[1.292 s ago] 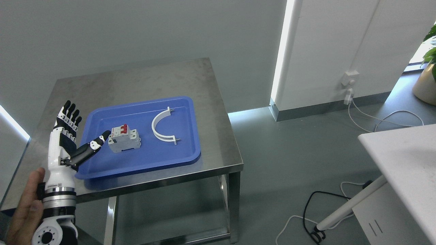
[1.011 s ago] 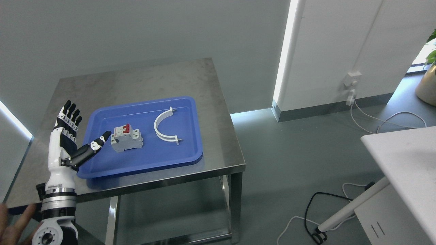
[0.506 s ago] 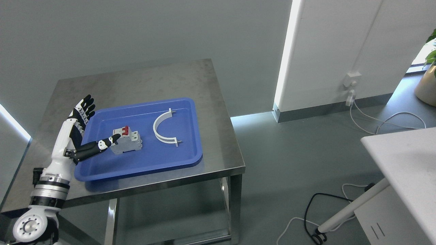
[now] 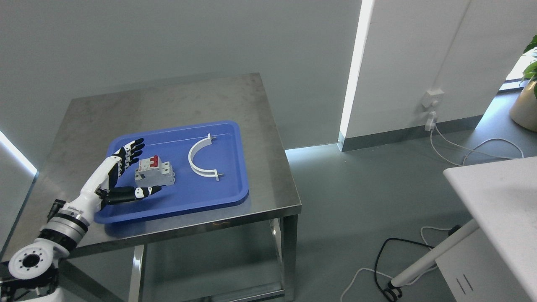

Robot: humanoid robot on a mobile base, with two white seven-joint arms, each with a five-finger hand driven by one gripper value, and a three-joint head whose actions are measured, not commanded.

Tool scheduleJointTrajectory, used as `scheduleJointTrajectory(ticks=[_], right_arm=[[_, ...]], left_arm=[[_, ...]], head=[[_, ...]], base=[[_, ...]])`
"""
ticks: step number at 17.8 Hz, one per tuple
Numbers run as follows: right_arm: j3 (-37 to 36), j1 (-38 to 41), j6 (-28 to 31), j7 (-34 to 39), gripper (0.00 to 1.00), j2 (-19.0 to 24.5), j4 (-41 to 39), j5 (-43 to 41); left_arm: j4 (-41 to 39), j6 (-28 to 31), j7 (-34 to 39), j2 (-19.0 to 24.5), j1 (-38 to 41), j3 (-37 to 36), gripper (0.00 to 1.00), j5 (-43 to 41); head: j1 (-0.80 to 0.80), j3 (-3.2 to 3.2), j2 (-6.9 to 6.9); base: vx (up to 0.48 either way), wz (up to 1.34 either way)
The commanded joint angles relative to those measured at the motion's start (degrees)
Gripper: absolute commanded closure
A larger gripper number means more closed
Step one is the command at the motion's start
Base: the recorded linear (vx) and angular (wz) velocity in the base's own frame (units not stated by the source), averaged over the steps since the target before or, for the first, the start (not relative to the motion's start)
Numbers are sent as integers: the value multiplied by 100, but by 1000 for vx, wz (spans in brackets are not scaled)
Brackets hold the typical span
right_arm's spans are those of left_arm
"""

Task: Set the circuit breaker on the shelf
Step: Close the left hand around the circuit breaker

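Note:
A grey circuit breaker point(image 4: 154, 173) with red switches stands upright in the blue tray point(image 4: 201, 197) on the steel table point(image 4: 176, 100). My left hand point(image 4: 140, 170) reaches in from the lower left, open, at the breaker's left side. Its four fingers point(image 4: 130, 152) spread behind the breaker's left end and the thumb point(image 4: 144, 191) stretches along the front; neither is seen to press on it. The right arm is out of view.
A white curved bracket point(image 4: 200, 157) lies in the tray right of the breaker. A white counter point(image 4: 499, 197) juts in at the right. Cables point(image 4: 390, 260) trail on the floor, and a potted plant point(image 4: 526, 96) sits at the far right.
My left hand has swung down and right from beside the tray to flank the breaker, fingers behind, thumb in front. A person's hand at the lower left has left the picture. The camera shifted slightly.

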Motion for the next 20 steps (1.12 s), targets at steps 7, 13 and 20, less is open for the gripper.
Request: scheduleJointTrajectory(ticks=[7, 13, 20], right_arm=[[114, 0, 317, -1, 0, -100, 0, 0], [114, 0, 317, -1, 0, -100, 0, 0], [114, 0, 317, -1, 0, -100, 0, 0]], left_arm=[[665, 168, -205, 187, -642, -480, 24, -987], [902, -191, -258, 187, -536, -181, 41, -996], [938, -1228, -267, -234, -395, 293, 86, -961]], head=[[0, 0, 0], [0, 0, 0], [0, 0, 0]], base=[[0, 0], [0, 0], [0, 0]])
